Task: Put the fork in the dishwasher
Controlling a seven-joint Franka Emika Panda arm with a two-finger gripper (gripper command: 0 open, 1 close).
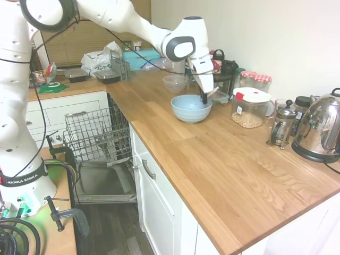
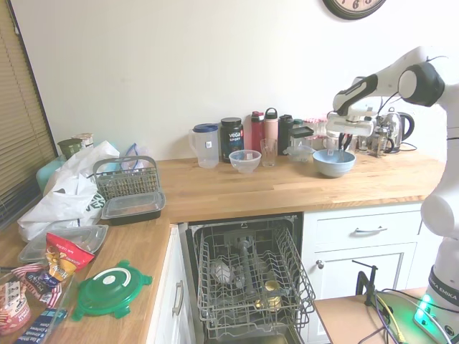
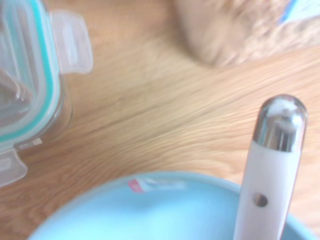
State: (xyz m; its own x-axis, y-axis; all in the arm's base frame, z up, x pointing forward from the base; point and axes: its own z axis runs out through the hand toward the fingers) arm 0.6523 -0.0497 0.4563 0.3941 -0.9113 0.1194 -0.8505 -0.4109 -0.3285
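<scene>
Nearest, the dishwasher (image 1: pixel 98 154) stands open below the table (image 1: pixel 223 159). Farther back, the claw (image 1: pixel 204 99) is lowered into the light-blue bowl (image 1: pixel 190 108); its opening cannot be told. The fork (image 3: pixel 272 165), light, stiff and slippery, is best gripped mid-handle.

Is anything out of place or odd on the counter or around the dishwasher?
Nothing is spilled or broken. Only the dishwasher stands open, its rack pulled out into the walkway. The gripper reaches into the blue bowl, where a white utensil handle rises in the wrist view.
</scene>
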